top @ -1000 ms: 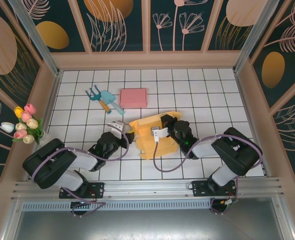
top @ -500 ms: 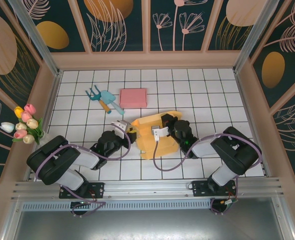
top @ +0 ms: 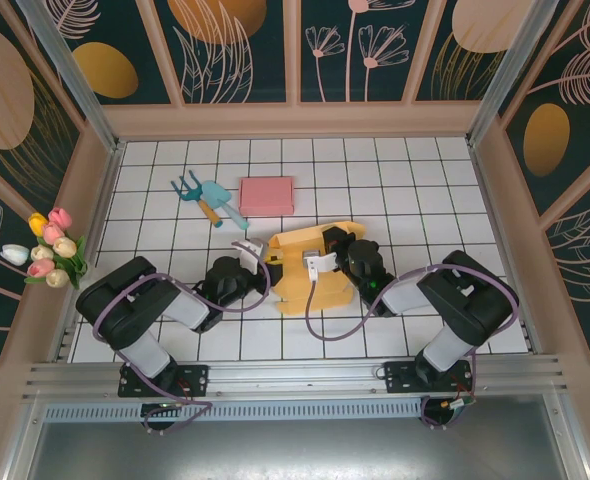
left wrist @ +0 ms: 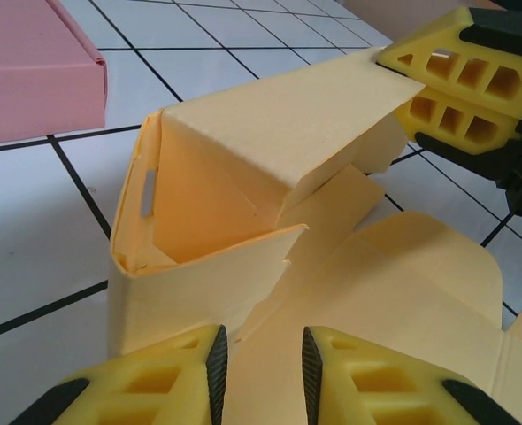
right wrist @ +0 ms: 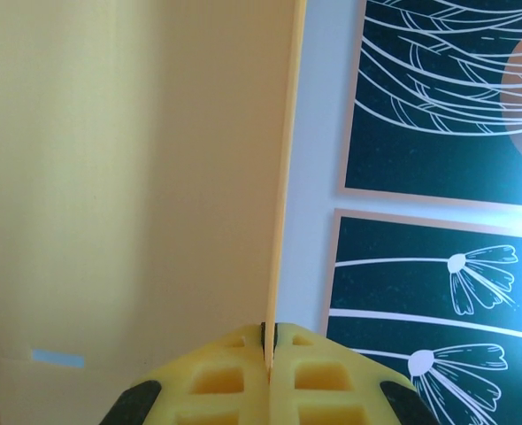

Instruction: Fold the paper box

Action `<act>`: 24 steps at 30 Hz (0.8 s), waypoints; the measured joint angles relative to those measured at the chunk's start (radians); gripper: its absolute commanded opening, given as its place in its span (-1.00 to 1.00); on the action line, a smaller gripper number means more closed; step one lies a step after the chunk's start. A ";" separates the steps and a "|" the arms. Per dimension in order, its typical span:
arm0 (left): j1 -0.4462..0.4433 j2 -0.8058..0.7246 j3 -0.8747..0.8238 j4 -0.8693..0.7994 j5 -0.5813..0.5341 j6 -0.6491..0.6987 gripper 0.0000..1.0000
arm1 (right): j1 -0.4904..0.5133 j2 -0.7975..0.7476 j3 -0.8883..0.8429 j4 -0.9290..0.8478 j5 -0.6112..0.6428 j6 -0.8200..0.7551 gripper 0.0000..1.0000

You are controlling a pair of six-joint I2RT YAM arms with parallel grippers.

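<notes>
- At the middle of the top view, the paper box (top: 295,290) lies on the white tiled counter (top: 425,190). It is pale yellow card, matte and smooth, partly folded, with flat panels spread toward the bottom of the frame.
- From my left wrist, the paper box (left wrist: 243,150) has one corner raised as a hollow wedge at centre left. Its creases are sharp and a small slot is cut in its left wall. A round-cornered flap lies flat at lower right.
- My left fingers (top: 258,262) sit just beside the box's left edge in the top view. Their pads (left wrist: 155,390), yellow foam with cut-out cells and black edges, are spread at the bottom of the left wrist view, and flat card shows through the gap between them.
- My right fingers (top: 327,243) are over the upper middle of the box. At the bottom of the right wrist view they are pressed together on a thin card edge that runs straight up from their seam (right wrist: 270,341). The plain broad face of the box (right wrist: 137,177) takes the left side.
- At the upper right of the left wrist view, the same right fingers (left wrist: 460,80) pinch the tip of the wedge's top panel.
- A flat pink box (top: 267,195) lies above the yellow card, apart from it, with teal garden tools (top: 207,198) to its left.
</notes>
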 measured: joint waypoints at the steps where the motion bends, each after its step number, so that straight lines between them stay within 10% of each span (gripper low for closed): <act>1: -0.001 0.004 0.001 0.007 0.000 -0.007 -0.40 | 0.000 0.002 0.000 0.003 0.003 0.000 -1.00; 24: -0.068 -0.010 0.040 -0.019 -0.013 -0.005 -0.50 | -0.002 0.013 0.006 0.014 0.006 0.032 -1.00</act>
